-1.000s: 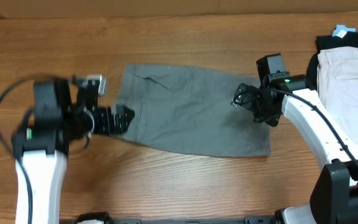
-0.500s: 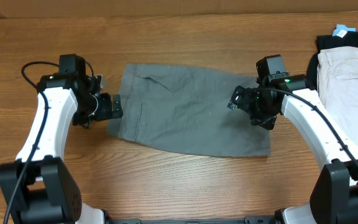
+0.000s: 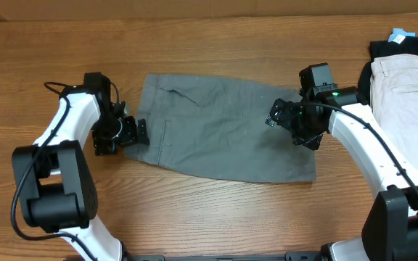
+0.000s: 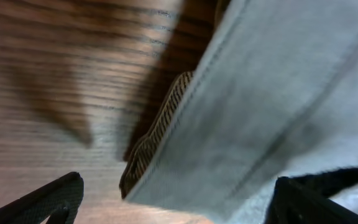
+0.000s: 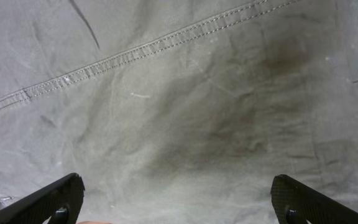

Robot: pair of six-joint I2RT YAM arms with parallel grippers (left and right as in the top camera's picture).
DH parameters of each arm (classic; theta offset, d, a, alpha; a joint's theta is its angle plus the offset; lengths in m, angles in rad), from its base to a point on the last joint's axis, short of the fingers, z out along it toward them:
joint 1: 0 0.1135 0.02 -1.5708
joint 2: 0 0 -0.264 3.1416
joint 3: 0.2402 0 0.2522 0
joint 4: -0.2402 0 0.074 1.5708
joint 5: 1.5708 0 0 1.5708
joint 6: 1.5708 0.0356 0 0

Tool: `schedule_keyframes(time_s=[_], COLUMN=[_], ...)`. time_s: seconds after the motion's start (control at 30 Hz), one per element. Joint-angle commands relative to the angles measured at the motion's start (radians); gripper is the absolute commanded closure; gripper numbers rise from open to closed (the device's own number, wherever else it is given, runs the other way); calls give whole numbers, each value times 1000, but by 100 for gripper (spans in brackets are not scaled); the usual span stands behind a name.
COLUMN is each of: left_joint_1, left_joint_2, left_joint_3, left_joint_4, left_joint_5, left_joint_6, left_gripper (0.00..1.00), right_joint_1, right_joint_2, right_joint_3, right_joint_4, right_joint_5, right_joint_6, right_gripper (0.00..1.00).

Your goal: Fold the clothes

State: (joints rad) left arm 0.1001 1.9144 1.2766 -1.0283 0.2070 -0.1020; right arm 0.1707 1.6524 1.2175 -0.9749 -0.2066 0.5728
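Overhead showed grey shorts [image 3: 223, 130] flat mid-surface [image 3: 194, 217], left tool [image 3: 138, 133] wide open at their left edge, right tool [image 3: 276, 118] wide open over the right end, both empty, likely set to grab opposite ends.

A wooden table [image 3: 216, 217] of warm brown boards fills nearly the whole overhead view, its grain running from 9 o'clock to 3 o'clock. A paler tan strip [image 3: 194, 6] lines the far edge at 12 o'clock, though what it is cannot be told. The light is even and soft, casting only faint shadows on the wood, and at 2 o'clock a beige garment [image 3: 408, 94] lies over a black one [image 3: 405, 49].
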Motion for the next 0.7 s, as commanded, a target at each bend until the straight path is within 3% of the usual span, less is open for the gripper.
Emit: schedule_keyframes(time_s=[0.0,0.07,0.1,0.13,0.23,0.37,0.67], left_joint_1=[3,3,2,2,0,1,0], left_joint_2=[20,27,28,31,31,31,29], left_joint_3=[13,13,13,13,13,13,64], left_joint_4=[15,28,31,35,39,39,-30], left_joint_5=[26,26,26,26,27,26,26], left_joint_6=[11,8,8,8,8,8,-4], left_gripper=[0,2,9,19,66,96,96], right_joint_1=[-4,-3,-4,-3,-4,-3,-4], right_joint_2=[-8,-8,-8,-8,-8,-8,-8], right_joint_3=[21,21,21,21,21,21,21], right_joint_4=[5,5,6,6,8,8,1], right_joint_5=[-4,-4,-4,-4,-4,-5,6], right_joint_6=[0,0,0,0,0,0,0], right_gripper=[0,0,0,0,0,0,0])
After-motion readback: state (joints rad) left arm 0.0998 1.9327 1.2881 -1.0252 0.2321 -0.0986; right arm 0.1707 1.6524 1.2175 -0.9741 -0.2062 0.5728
